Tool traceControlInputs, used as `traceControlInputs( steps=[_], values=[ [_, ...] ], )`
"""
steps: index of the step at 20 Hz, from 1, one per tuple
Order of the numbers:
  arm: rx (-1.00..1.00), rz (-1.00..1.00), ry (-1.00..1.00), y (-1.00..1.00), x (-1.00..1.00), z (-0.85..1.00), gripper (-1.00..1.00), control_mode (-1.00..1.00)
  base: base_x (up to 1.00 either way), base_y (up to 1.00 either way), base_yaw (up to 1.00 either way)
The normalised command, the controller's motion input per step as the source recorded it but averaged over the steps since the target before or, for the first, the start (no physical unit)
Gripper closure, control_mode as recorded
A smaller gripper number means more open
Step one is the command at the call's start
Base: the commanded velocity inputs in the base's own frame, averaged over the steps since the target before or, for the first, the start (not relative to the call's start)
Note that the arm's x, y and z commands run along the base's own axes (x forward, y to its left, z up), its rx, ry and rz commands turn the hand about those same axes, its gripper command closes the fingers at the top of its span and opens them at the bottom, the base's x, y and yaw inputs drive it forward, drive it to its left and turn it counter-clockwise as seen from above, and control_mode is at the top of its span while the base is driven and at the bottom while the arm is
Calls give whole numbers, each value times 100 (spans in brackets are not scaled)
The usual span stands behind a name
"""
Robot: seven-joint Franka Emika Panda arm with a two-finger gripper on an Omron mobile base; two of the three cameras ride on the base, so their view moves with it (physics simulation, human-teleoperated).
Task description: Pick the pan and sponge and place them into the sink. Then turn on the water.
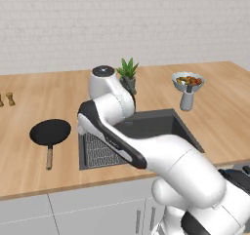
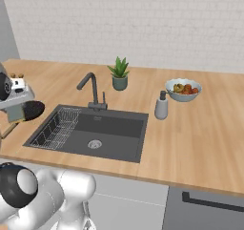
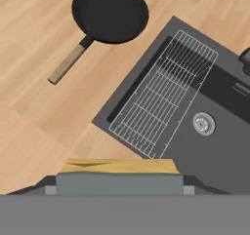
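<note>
The yellowish sponge (image 3: 119, 166) with its darker grey face sits between my fingers at the bottom of the hand view, so my gripper (image 2: 17, 110) is shut on it. It hangs above the counter by the left end of the sink (image 2: 116, 126), over the edge next to the wire rack (image 3: 161, 95). The black pan (image 1: 50, 131) with its wooden handle (image 3: 68, 63) lies flat on the counter left of the sink. No water runs from the grey faucet (image 2: 90, 88).
A potted plant (image 2: 119, 74), a grey soap dispenser (image 2: 161, 106) and a fruit bowl (image 2: 183, 89) stand behind and right of the sink. Two small shakers (image 1: 6, 100) are at the far left. The counter's front edge runs close below the sink.
</note>
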Motion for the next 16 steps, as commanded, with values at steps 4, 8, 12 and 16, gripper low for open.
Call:
traceControlInputs(
  steps=[4,8,12,16],
  values=[
    [0,0,1,100,81,0,100,-100,0,0,0],
    [0,-1,2,98,86,-2,100,-100,0,0,0],
    [0,-5,1,86,100,-16,100,-100,0,0,0],
    [3,-7,1,91,80,-52,100,-100,0,0,0]
  ],
)
